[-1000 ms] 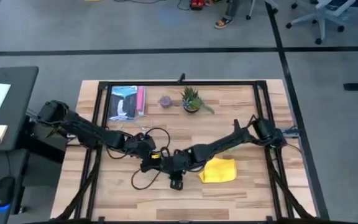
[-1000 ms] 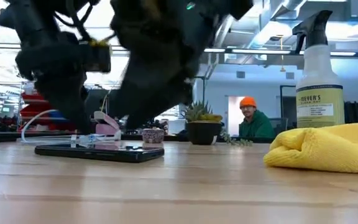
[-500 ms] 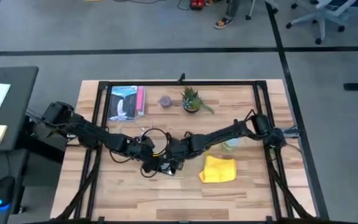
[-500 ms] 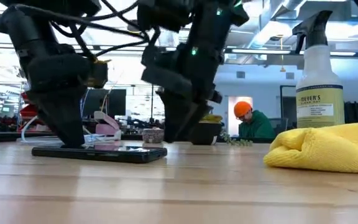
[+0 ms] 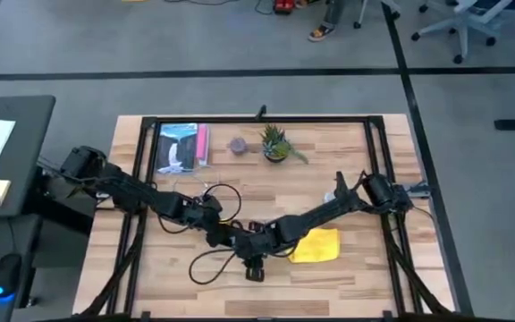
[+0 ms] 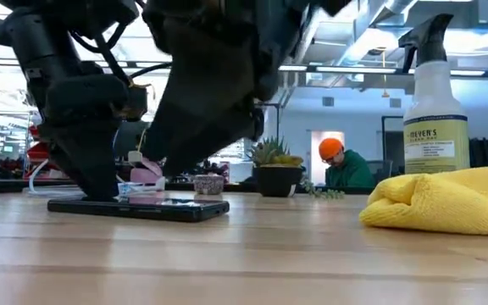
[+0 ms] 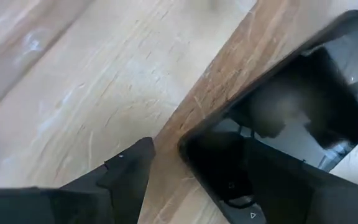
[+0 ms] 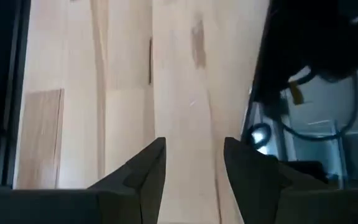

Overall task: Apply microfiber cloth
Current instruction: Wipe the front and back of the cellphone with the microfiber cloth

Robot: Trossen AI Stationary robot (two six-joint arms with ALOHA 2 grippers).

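Cloth (image 5: 316, 245) lies crumpled on the table (image 5: 365, 268), untouched. Right gripper (image 8: 191, 163), fingers apart and empty, hovers beside it; left gripper (image 7: 166, 180) straddles the phone (image 6: 138, 206), grip unclear.

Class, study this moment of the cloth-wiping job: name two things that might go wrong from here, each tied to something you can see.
1. The left gripper straddles a corner of the black smartphone; any pull might drag or scratch it.
2. The right gripper is open and empty, while the microfiber cloth lies untouched beside that arm. With both arms crowded near the cable, a reach for the cloth might snag it.
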